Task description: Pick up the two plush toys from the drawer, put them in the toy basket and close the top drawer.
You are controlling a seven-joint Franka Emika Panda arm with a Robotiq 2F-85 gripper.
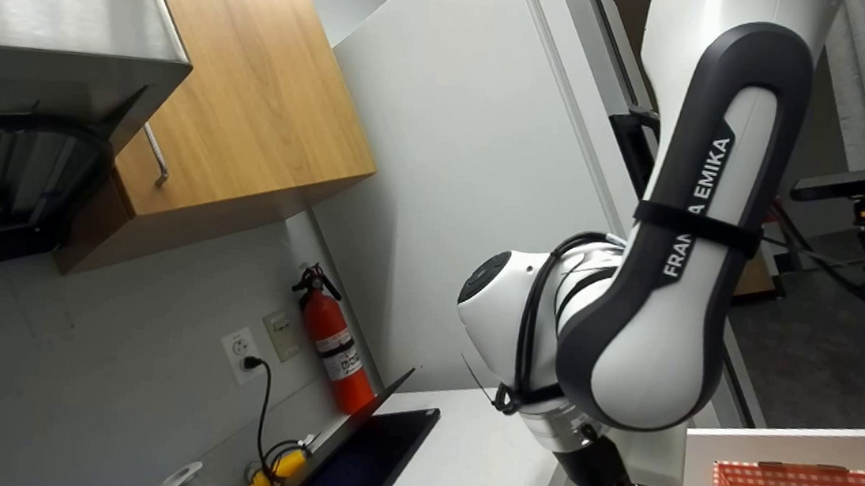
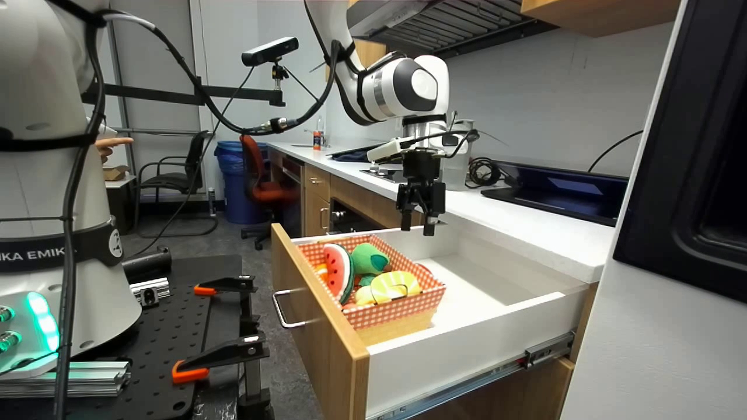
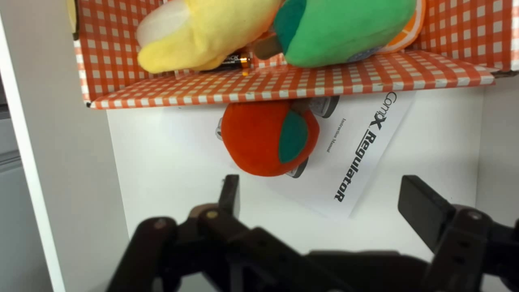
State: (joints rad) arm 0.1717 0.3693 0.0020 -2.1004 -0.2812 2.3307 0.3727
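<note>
Top drawer (image 2: 467, 350) pulled out, metal handle (image 2: 279, 309) at left in exterior view. Toy basket (image 2: 402, 312) inside it, near front, red-and-white check. In basket, left to right: watermelon plush (image 2: 335, 268), green plush toy (image 2: 366, 258), yellow plush (image 2: 397, 284). Right of these, red plush toy (image 3: 259, 138) with teal patch on drawer floor, just outside basket, over printed manual (image 3: 348, 170); mostly hidden there by basket. Fingers (image 3: 423, 211) spread wide in wrist view, pointing down above drawer. Far right, dark device (image 2: 554, 189) on white worktop (image 2: 525, 226).
</note>
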